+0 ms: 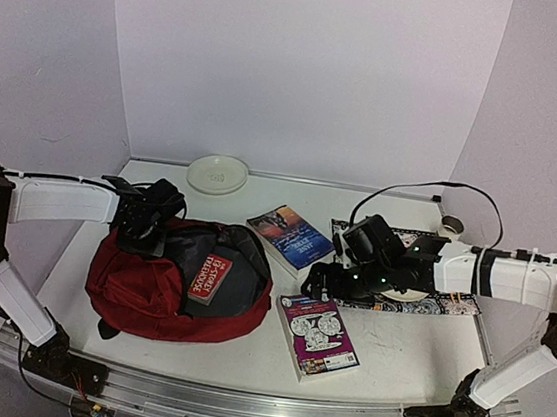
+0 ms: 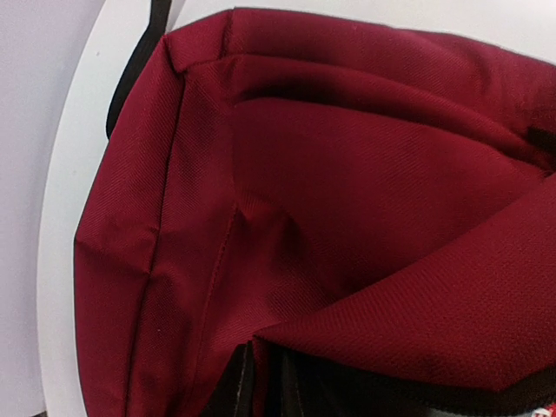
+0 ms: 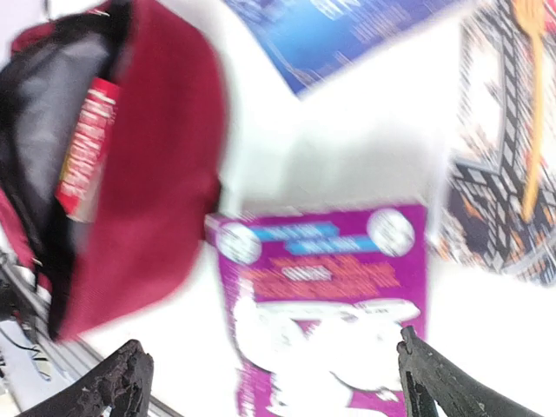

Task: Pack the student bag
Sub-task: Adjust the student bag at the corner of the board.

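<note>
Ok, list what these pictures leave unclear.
- Left end effector: top view, dark against the backpack; left wrist view shows the jaws closed on red fabric.
- Red book: top view, lower part hidden inside the backpack.
- Purple book: right wrist view, lettering blurred.
- Cup: top view, too small to see contents.

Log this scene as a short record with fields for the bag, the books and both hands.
bag: dark red, lying open at the left of the table
red book: inside the bag's opening
blue book: on the table, right of the bag
purple book: on the table, nearer the arms
left hand: at the bag's far rim; closed on the red fabric
right hand: open, by the purple book, empty
</note>
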Robot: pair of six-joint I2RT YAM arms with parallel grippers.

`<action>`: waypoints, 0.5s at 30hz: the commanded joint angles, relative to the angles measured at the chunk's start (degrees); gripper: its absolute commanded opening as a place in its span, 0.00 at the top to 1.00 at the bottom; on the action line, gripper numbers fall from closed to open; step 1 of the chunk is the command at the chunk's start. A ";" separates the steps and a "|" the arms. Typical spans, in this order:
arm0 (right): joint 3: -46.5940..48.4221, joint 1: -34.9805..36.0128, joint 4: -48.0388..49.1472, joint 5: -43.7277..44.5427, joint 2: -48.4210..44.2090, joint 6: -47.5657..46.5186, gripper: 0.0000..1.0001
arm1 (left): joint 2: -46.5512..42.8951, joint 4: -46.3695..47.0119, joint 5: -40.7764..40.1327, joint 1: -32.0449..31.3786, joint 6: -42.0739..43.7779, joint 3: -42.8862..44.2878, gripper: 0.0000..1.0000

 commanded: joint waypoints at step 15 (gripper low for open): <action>-10.73 -0.37 -5.97 2.83 0.38 4.75 0.11 | -0.36 -1.55 -4.28 10.93 9.03 4.22 0.50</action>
